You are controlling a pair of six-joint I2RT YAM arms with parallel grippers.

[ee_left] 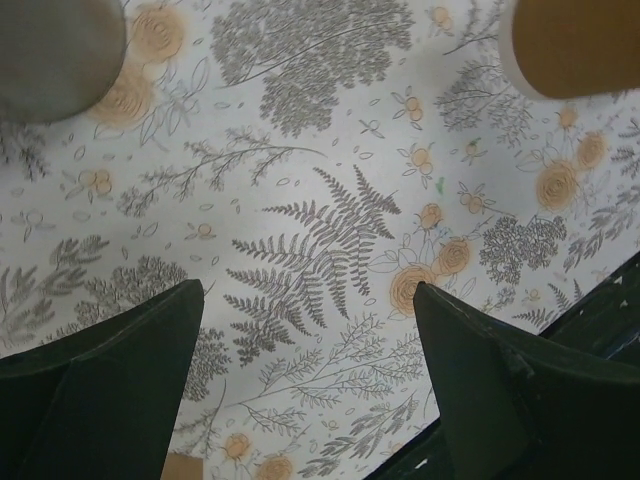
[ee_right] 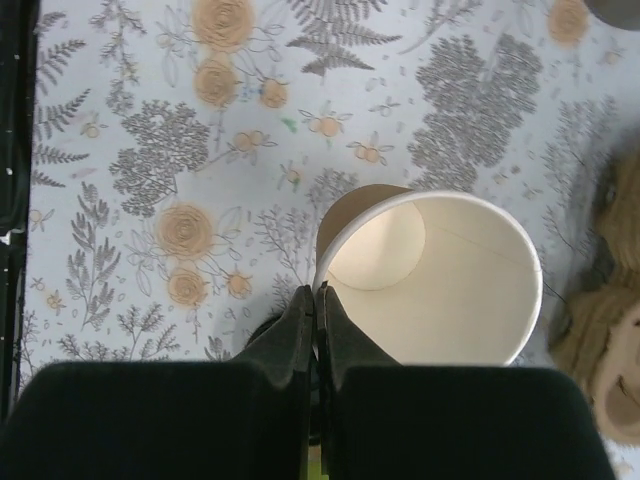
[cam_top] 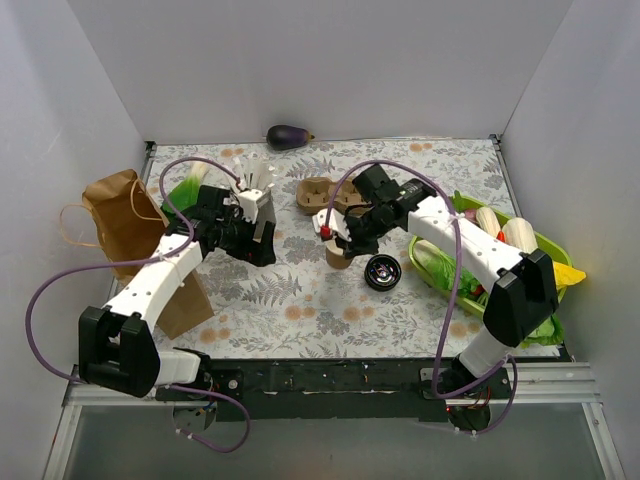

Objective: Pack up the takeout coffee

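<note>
The takeout coffee cup point(ee_right: 430, 290) is tan outside, pale inside and empty. My right gripper point(ee_right: 316, 296) is shut on its rim, one finger inside and one outside. In the top view the cup point(cam_top: 338, 256) hangs under the right gripper point(cam_top: 334, 236), just in front of the brown two-well carrier point(cam_top: 318, 192); I cannot tell whether it touches the table. The carrier's edge point(ee_right: 612, 340) shows at the right of the right wrist view. My left gripper point(cam_top: 262, 240) is open and empty over the floral cloth point(ee_left: 310, 340). The cup point(ee_left: 575, 45) also shows in the left wrist view.
A grey cup of white sticks point(cam_top: 255, 195) stands behind the left gripper. A black round lid point(cam_top: 383, 272) lies right of the coffee cup. A brown paper bag point(cam_top: 125, 215) stands at left. A green tray point(cam_top: 548, 243) of vegetables sits at right, an eggplant point(cam_top: 288, 137) at the back.
</note>
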